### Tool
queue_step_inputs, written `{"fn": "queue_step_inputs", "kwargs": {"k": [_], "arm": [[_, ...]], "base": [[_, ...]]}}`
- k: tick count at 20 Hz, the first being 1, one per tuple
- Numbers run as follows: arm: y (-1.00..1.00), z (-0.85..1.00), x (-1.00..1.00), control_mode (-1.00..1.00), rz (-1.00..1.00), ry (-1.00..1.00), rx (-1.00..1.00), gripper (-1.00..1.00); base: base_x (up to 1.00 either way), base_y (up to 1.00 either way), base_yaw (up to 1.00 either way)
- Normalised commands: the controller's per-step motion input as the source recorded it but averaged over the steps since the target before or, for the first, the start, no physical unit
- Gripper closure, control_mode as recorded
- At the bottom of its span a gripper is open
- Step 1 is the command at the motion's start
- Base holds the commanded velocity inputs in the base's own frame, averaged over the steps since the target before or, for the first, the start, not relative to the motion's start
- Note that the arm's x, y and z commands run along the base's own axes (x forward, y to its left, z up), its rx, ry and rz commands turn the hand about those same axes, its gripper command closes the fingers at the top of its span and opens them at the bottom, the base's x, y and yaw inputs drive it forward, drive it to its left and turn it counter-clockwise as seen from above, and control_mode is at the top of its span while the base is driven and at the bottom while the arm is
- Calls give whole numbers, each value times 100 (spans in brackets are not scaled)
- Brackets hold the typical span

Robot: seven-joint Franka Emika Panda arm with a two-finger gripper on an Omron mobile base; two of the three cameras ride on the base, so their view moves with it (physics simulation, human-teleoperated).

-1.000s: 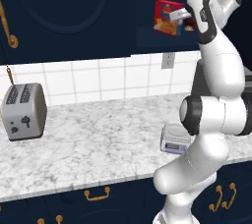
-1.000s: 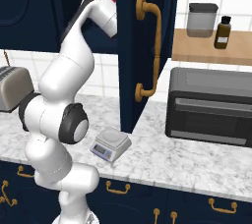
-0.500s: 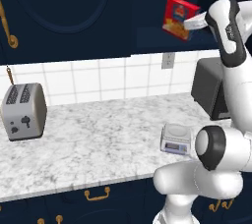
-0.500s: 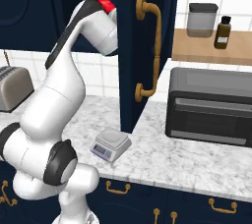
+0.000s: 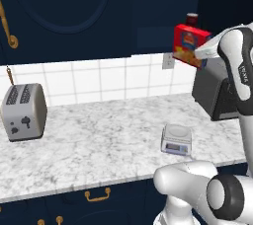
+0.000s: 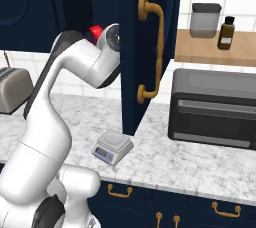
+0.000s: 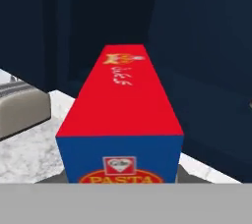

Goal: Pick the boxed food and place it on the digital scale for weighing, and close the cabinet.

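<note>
While my gripper point(image 5: 201, 53) pinches the pasta box point(image 5: 189, 45) up high, the scale point(image 5: 176, 139) sits well below on the counter point(image 5: 99, 145).

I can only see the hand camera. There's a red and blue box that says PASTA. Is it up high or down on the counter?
Observer: Up high. The flat red cardboard box hangs in the air, well above the white marble counter.
Operator: Where's the scale?
Observer: The small silver-grey square scale sits bare on the counter, lower than the box.
Operator: Is the cupboard shut?
Observer: No, the dark navy cabinet door with the brass handle stands open.
</note>
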Motion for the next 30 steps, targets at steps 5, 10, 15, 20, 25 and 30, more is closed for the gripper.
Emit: {"fn": "queue_step_inputs", "kwargs": {"k": [5, 10, 15, 20, 25, 30], "arm": [[3, -100, -100, -100, 1, 23, -12, 100], [19, -78, 3, -100, 12, 32, -13, 100], [-4, -54, 38, -100, 6, 0, 0, 100], [-3, -100, 34, -100, 9, 34, 0, 100], [-8, -74, 14, -100, 5, 13, 16, 100], [-14, -24, 7, -100, 2, 0, 32, 100]], "base": [[0, 0, 0], [0, 0, 0], [0, 0, 0], [0, 0, 0], [0, 0, 0], [0, 0, 0]]}}
